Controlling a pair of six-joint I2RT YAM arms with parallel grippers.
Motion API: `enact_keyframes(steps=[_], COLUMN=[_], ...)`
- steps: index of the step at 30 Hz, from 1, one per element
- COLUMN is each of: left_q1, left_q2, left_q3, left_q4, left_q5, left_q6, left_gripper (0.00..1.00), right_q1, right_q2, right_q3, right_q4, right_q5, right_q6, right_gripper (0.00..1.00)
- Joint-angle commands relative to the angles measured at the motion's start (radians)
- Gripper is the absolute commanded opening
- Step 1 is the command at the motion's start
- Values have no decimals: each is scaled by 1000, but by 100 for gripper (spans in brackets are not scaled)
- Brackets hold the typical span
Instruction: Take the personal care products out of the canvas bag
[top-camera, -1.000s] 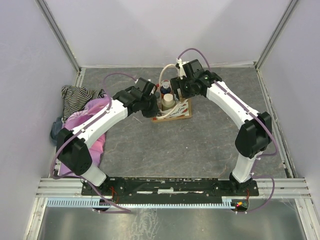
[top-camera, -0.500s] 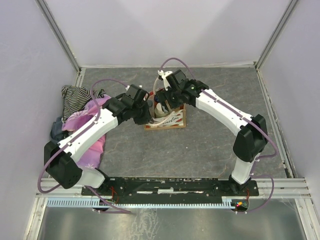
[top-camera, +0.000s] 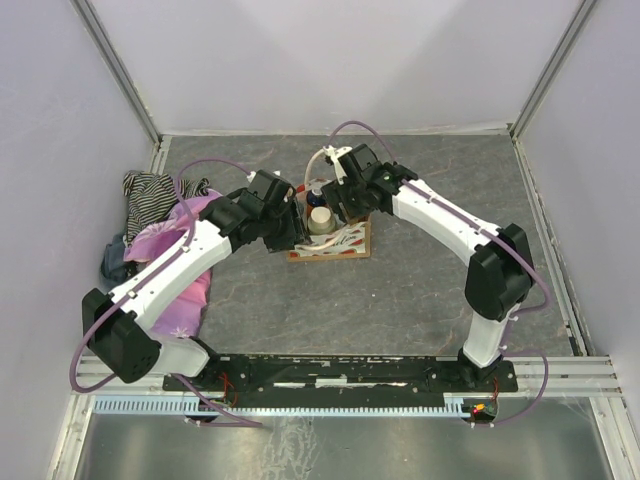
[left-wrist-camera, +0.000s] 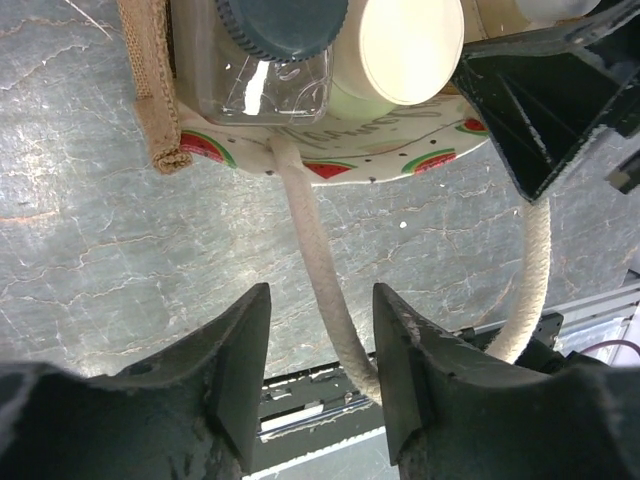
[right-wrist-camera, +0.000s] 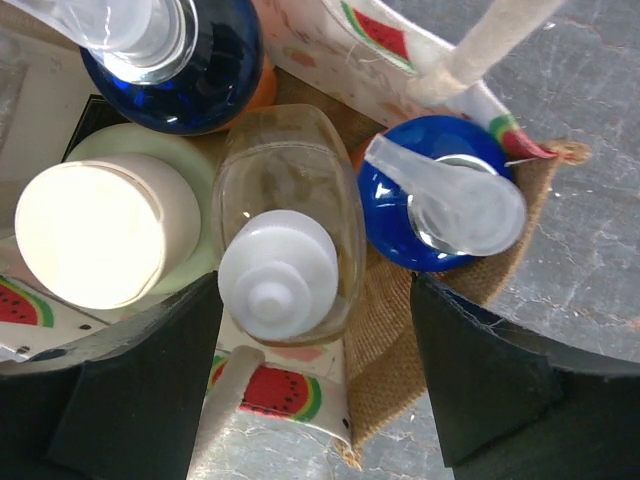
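The canvas bag (top-camera: 347, 243) stands mid-table with bottles upright inside. In the left wrist view I see its watermelon-print lower edge (left-wrist-camera: 340, 160), a clear bottle with a dark cap (left-wrist-camera: 275, 45) and a cream cap (left-wrist-camera: 410, 45). My left gripper (left-wrist-camera: 320, 365) is open; the bag's cream rope handle (left-wrist-camera: 320, 260) runs loosely between its fingers. My right gripper (right-wrist-camera: 312, 330) hangs open over the bag, a finger on each side of a beige bottle with a white cap (right-wrist-camera: 280, 265). Two blue pump tops (right-wrist-camera: 440, 195) (right-wrist-camera: 170, 60) and a cream-capped bottle (right-wrist-camera: 95, 235) stand beside it.
A striped cloth (top-camera: 158, 188), a pink cloth (top-camera: 170, 255) and a bluish cloth (top-camera: 110, 262) lie heaped at the table's left edge. Enclosure walls rise on three sides. A metal rail (top-camera: 340, 372) carries both arm bases at the near edge.
My left gripper has opened off the rope handle. The bag slid a little left and nearer. My right gripper moved left and down over the bottles.
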Motion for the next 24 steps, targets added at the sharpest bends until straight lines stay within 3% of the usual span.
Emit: enact_keyframes(steps=[1,4,8,14,19,24], left_q1=[-4,-4,-4,-4,-4,-4], left_q2=[-18,-34,-51,-51,-55,-51], left_q3=[3,3,8,3,-5,-11], left_q4=[9,6,-2,-2,-3,-2], left_q5=[-5,-11,-23,-11,-13,-13], left_q6=[-28,-27,-29,-28,-27,-29], left_gripper=[55,59,60,60,60,60], right_q1=[-6,-7,-6,-1,1,0], right_q2=[35,53,79,103,27,-98], right_q3=[-16,-11,8,11,-34,-25], right_q4=[86,103,101,119,176,177], right_q5=[-34,-52,-80,-83,-74,-47], right_q6=[-25,-22,-12,-19,-29,-35], right_gripper=[83,83,72,67,32,19])
